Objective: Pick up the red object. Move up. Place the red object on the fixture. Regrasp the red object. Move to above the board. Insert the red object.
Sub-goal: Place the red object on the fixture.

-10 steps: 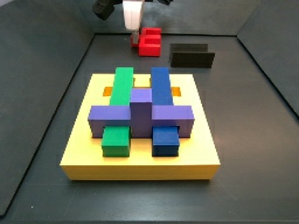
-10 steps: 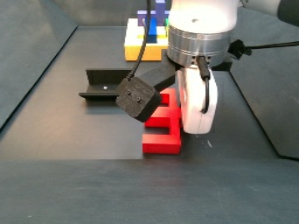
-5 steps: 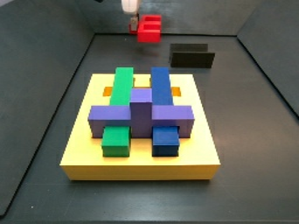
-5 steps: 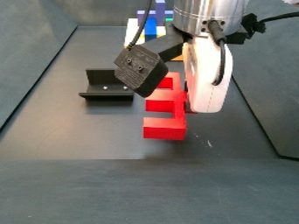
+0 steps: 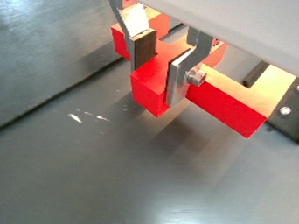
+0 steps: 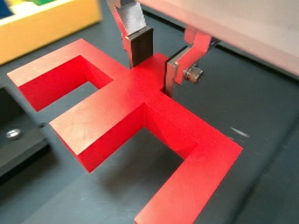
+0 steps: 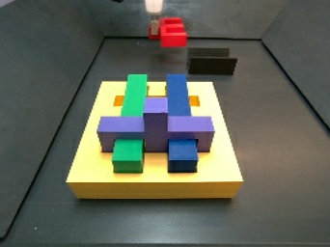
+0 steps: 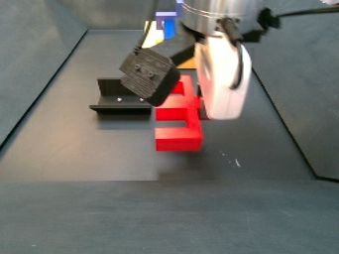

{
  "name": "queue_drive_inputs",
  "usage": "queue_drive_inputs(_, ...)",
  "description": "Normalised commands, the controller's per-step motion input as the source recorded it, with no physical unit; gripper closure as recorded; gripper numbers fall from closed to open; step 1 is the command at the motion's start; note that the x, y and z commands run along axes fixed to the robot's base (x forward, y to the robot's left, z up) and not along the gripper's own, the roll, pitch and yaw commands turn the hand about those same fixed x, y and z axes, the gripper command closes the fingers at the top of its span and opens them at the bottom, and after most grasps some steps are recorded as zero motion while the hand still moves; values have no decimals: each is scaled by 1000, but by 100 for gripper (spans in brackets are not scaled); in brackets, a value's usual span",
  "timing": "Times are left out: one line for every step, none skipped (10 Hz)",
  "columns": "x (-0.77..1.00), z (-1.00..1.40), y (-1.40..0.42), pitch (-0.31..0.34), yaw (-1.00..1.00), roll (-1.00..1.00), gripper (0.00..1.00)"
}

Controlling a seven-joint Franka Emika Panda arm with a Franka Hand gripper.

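Observation:
The red object (image 6: 128,118) is a bright red bar with a central stem and short legs. My gripper (image 6: 160,63) is shut on its stem, and both wrist views show the dark pads pressed against the red sides (image 5: 149,87). In a side view the red object (image 8: 177,127) hangs a little above the floor under the gripper (image 8: 201,94), with its shadow below. The black fixture (image 8: 122,99) stands on the floor just beside it. The far side view shows the red object (image 7: 172,34) at the back, the fixture (image 7: 211,63) next to it, and the yellow board (image 7: 154,172) in front.
The board carries a purple cross block (image 7: 154,125), a green bar (image 7: 133,92) and a blue bar (image 7: 177,92). Dark walls enclose the floor on both sides. A corner of the yellow board (image 6: 41,22) shows in a wrist view.
The gripper has risen with the red object in it. One second ago the piece rested on the floor; now it hangs above it and sits higher in both side views.

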Motion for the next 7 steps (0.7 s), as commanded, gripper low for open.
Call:
queue_drive_inputs(414,37,-283,180,577,-291,100)
queue_drive_inputs(326,120,-274,246,614,-303,100)
queue_drive_inputs(331,103,-271,266,614,-309,100)
queue_drive_inputs(374,103,-291,280,577,-323,100)
queue_drive_inputs(374,191,-294,194,580,-271,100)
queue_drive_inputs(369,203,-286,186,606,-220,100)
queue_drive_inputs(394,166,-280,223,600,-206,100)
